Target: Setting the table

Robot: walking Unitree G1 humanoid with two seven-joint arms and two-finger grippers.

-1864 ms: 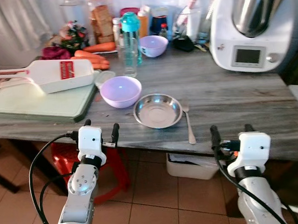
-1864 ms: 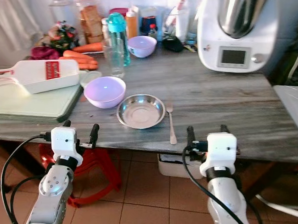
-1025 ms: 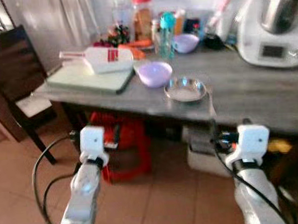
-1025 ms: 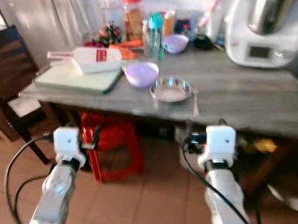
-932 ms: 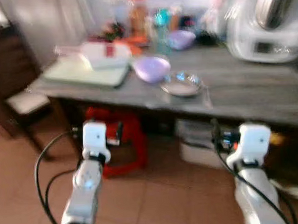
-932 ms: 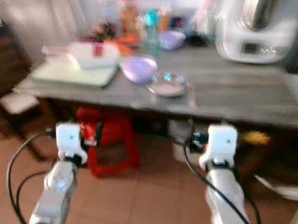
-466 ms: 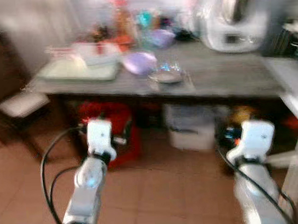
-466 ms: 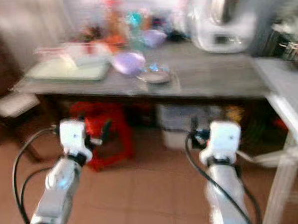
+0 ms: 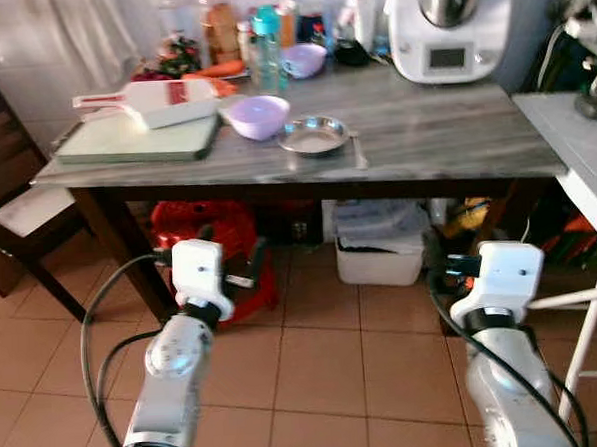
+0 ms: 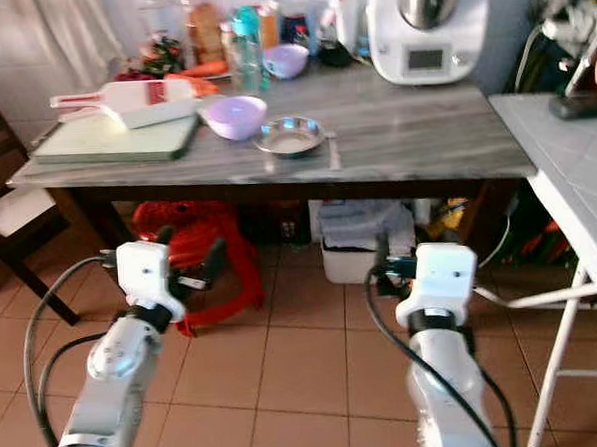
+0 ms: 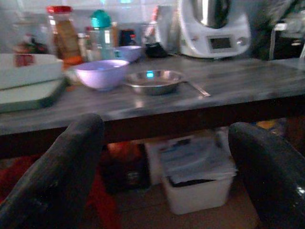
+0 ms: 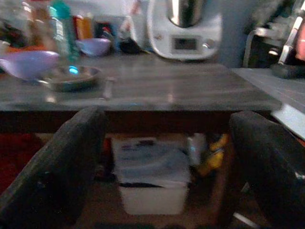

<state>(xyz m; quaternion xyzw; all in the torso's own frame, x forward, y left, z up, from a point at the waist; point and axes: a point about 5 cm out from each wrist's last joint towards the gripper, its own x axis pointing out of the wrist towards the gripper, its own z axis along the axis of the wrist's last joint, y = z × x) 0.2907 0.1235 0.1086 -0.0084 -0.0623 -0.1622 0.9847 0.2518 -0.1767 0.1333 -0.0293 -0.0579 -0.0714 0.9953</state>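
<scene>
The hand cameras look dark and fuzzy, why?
Left wrist view: dim and soft, the black fingers up close are blurry, a light glints in the steel plate. Right wrist view: much the same, murky under the table. Eye views: bright and sharp.

Bright head views, dim, soft wrist views

The table [image 9: 444,136] top looks like grey matt wood grain. The steel plate [image 9: 313,136] is shiny metal, the lilac bowl [image 9: 259,115] smooth plastic, the floor [image 9: 317,383] glazed tile.

Grey table [image 9: 444,141], steel plate [image 9: 313,136], fork [image 9: 358,150], lilac bowl [image 9: 259,116]
</scene>
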